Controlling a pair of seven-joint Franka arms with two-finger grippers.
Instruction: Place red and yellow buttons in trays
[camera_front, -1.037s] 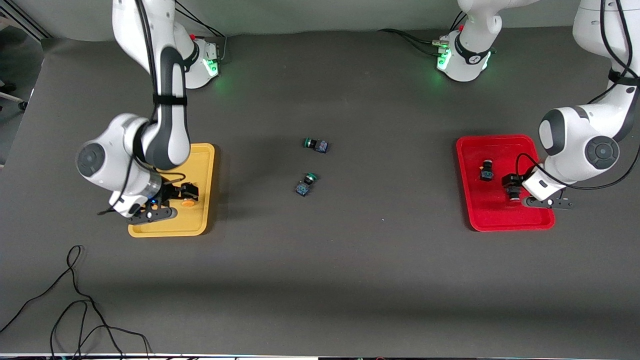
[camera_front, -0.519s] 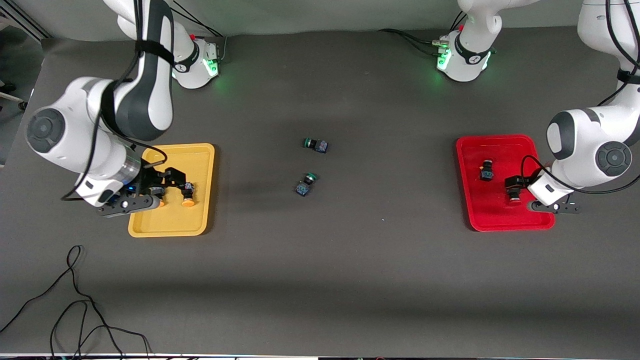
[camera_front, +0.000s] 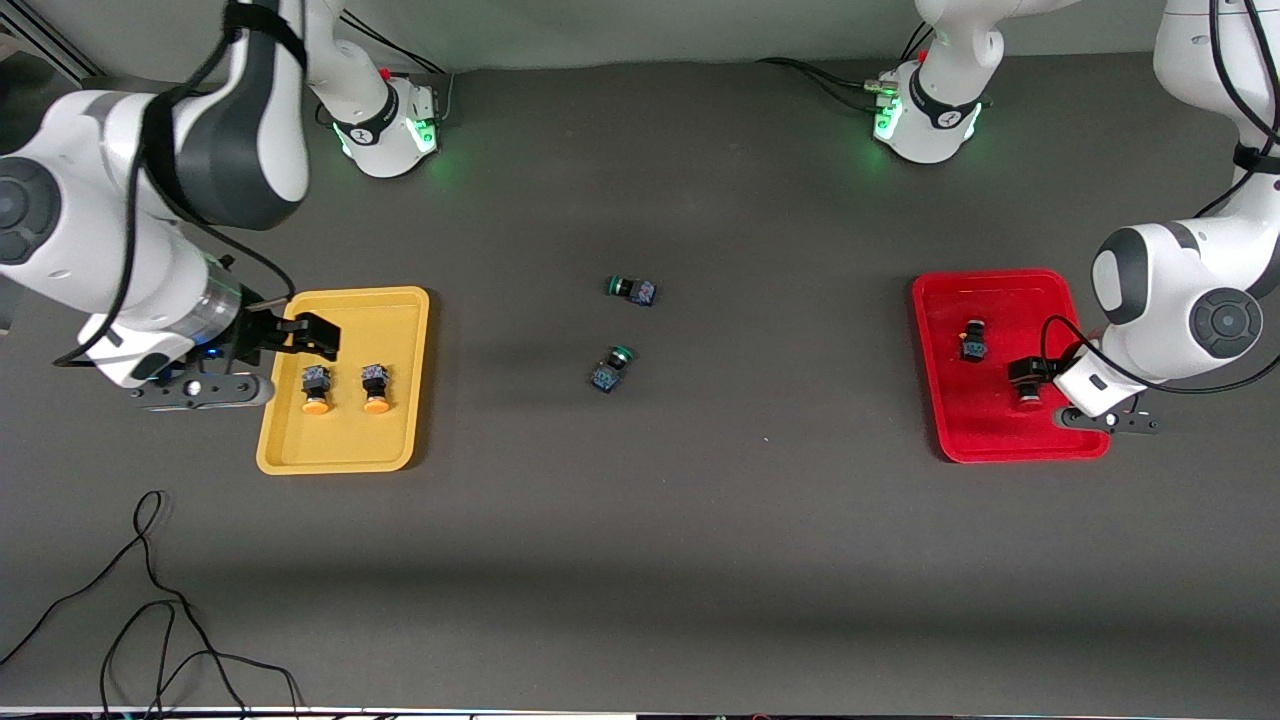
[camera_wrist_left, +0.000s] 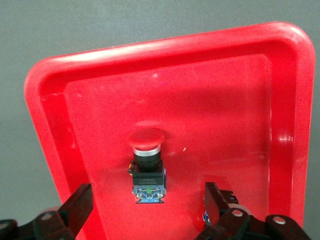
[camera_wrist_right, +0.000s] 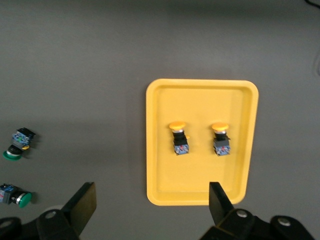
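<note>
White arms w/ dark-grey joints – black cables, black hands, green-lit bases.

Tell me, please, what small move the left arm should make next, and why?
Probably raise the left claw straight up, clear of the red tray: it hangs open low over it, and one red button and a second red button already lie inside.

The left gripper (camera_front: 1030, 385) covers most of one red button (camera_front: 1028, 398) (only its cap shows).
</note>
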